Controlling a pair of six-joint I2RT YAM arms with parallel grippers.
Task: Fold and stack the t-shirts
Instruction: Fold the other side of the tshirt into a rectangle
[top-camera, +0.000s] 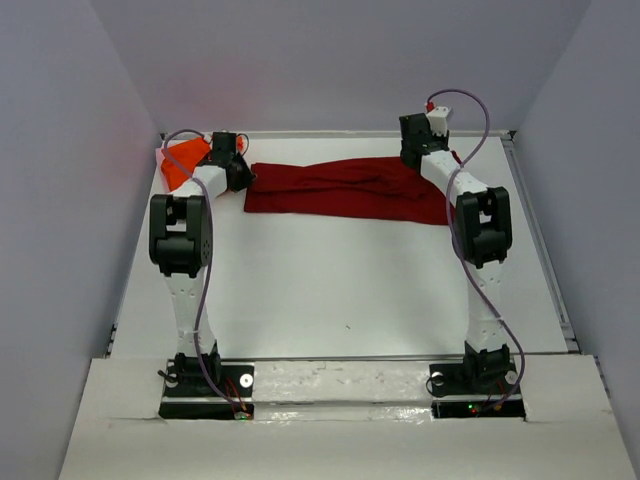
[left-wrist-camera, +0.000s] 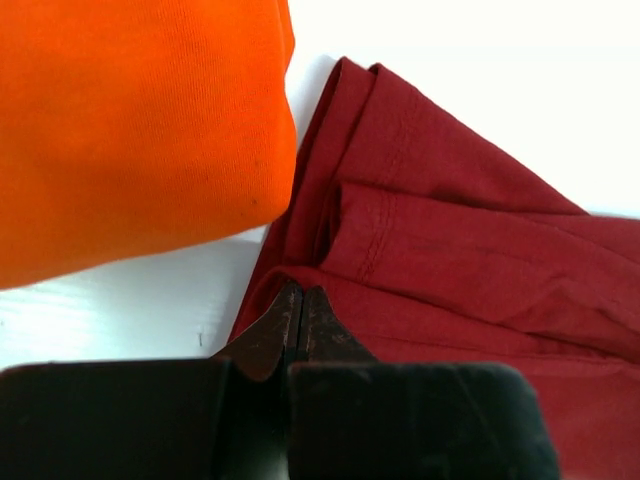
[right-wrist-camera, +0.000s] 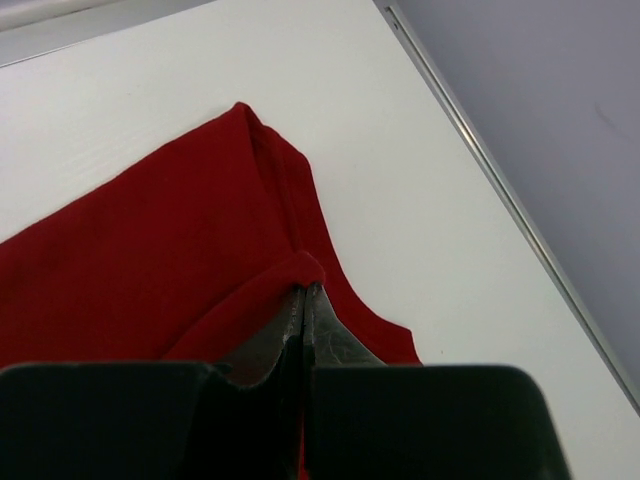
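Observation:
The crimson t-shirt (top-camera: 340, 190) lies folded into a long band across the far part of the table. The orange t-shirt (top-camera: 180, 162) is bunched at the far left corner, touching the crimson one's left end. My left gripper (top-camera: 243, 178) is at the crimson band's left end. In the left wrist view it (left-wrist-camera: 302, 292) is shut, its tips pinching a crimson fold (left-wrist-camera: 460, 250) beside the orange cloth (left-wrist-camera: 130, 130). My right gripper (top-camera: 412, 160) is at the band's right end. In the right wrist view it (right-wrist-camera: 303, 290) is shut on a raised ridge of crimson cloth (right-wrist-camera: 150, 250).
The white table (top-camera: 330, 290) is boxed in by grey walls on three sides. A metal rail (top-camera: 540, 240) runs along its right edge, close to my right gripper, and shows in the right wrist view (right-wrist-camera: 500, 190). The arm bases stand at the near edge.

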